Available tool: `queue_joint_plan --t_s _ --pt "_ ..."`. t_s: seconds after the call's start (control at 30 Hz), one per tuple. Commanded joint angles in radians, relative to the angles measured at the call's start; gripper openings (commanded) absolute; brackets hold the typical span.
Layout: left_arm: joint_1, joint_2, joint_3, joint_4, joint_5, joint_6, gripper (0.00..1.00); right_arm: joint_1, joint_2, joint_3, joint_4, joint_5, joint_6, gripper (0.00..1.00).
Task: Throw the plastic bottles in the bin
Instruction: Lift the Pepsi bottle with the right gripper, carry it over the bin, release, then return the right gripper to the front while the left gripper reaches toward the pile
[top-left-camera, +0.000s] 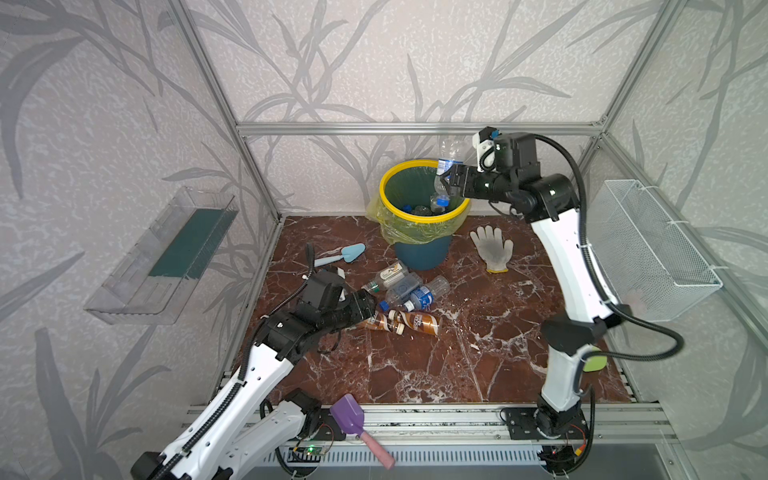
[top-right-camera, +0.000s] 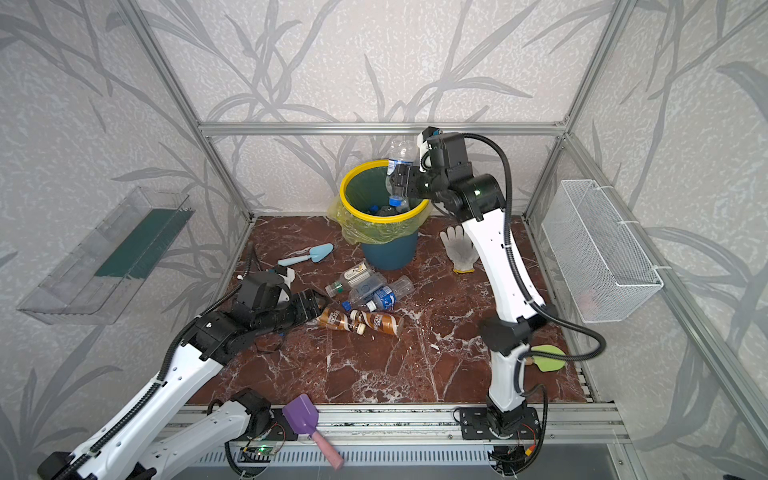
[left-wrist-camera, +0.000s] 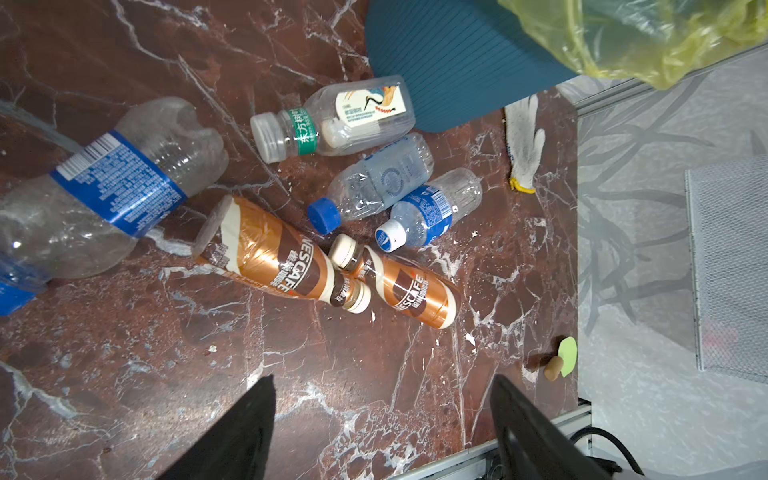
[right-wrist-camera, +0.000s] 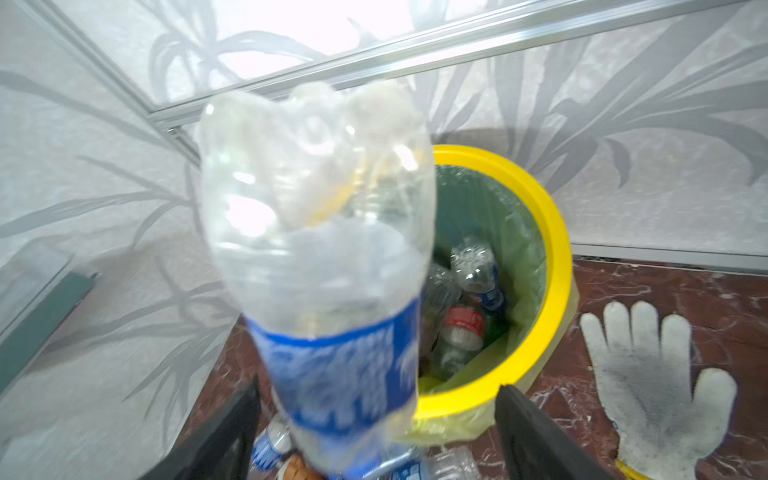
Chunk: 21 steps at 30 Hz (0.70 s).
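Note:
My right gripper (top-left-camera: 451, 180) (right-wrist-camera: 379, 388) stands open over the near rim of the bin (top-left-camera: 388, 199) (right-wrist-camera: 557, 266), a teal bucket with a yellow ring and liner. A clear blue-labelled bottle (top-left-camera: 449, 156) (right-wrist-camera: 316, 216) sits blurred between its spread jaws, cap down, with a gap beside it. Several bottles lie inside the bin. On the floor lie several more plastic bottles (top-left-camera: 401, 291) (left-wrist-camera: 374, 183), two of them brown-swirled (left-wrist-camera: 270, 253) (left-wrist-camera: 411, 291), and a large clear one (left-wrist-camera: 116, 187). My left gripper (top-left-camera: 372, 305) (left-wrist-camera: 383, 378) is open and empty, low beside that cluster.
A light-blue trowel (top-left-camera: 345, 254) lies left of the bin and a white glove (top-left-camera: 492, 249) to its right. A purple scoop (top-left-camera: 349, 415) rests on the front rail. A clear tray (top-left-camera: 166, 253) hangs on the left wall, a wire basket (top-left-camera: 652, 249) on the right.

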Motion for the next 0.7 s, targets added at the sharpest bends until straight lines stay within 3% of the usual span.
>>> queue_joint_plan --t_s 0.0,0.13,0.2,0.3,0.5,0.67 --pt "0.005 -0.048 0.006 -0.049 -0.054 0.014 0.81 0.045 -0.029 0.181 -0.455 0.153 0.008 0.94" --pt "0.007 -0.087 -0.017 -0.078 -0.08 0.015 0.82 0.164 -0.155 -0.009 -0.48 0.309 -0.02 0.94" --pt "0.008 -0.105 -0.039 -0.08 -0.092 0.012 0.82 0.219 -0.361 -0.393 -0.261 0.347 -0.036 0.93" --pt "0.009 -0.127 -0.067 -0.071 -0.094 0.004 0.82 0.205 -0.768 -1.11 0.273 0.267 -0.004 0.87" --pt "0.016 -0.128 -0.06 -0.107 -0.114 0.029 0.82 0.178 -0.98 -1.515 0.323 0.183 0.113 0.83" --pt "0.02 -0.105 -0.054 -0.132 -0.159 0.058 0.84 0.178 -1.066 -1.758 0.346 0.134 0.178 0.82"
